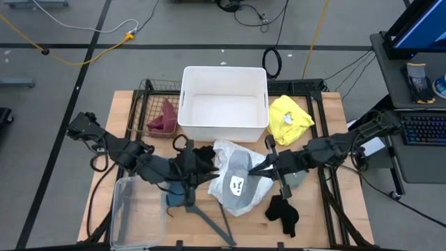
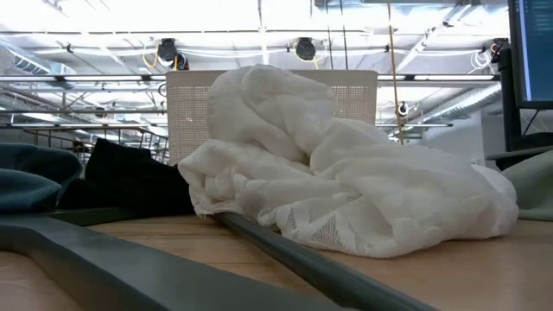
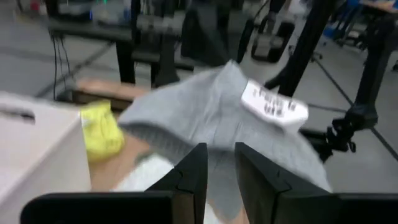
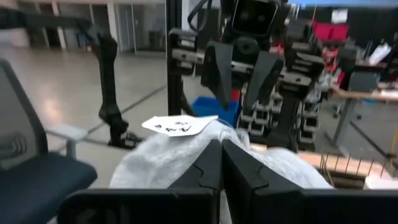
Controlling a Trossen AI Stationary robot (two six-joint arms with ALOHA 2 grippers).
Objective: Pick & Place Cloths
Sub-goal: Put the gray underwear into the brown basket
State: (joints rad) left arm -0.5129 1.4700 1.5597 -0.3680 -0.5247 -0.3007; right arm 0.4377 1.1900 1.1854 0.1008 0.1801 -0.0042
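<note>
**Both arms on the grey cloth at the table's middle**

We saw the light grey cloth (image 1: 240, 178) in the lower middle of the high view, spread between the two grippers, its long side running up and down. The left gripper (image 1: 198, 167) was at its left edge with the fingers narrowly apart near the fabric. The right gripper (image 1: 268, 167) held the right edge, fingers fully together on the cloth. The white bin (image 1: 223, 101) stood above the cloth in that view, toward the table's far edge, about equally near to both arms. So we judged the cloth must travel upward in the frame. The white lacy cloth (image 1: 223, 150) lay just beside, and the yellow cloth (image 1: 289, 118) lay right of the bin.
</note>
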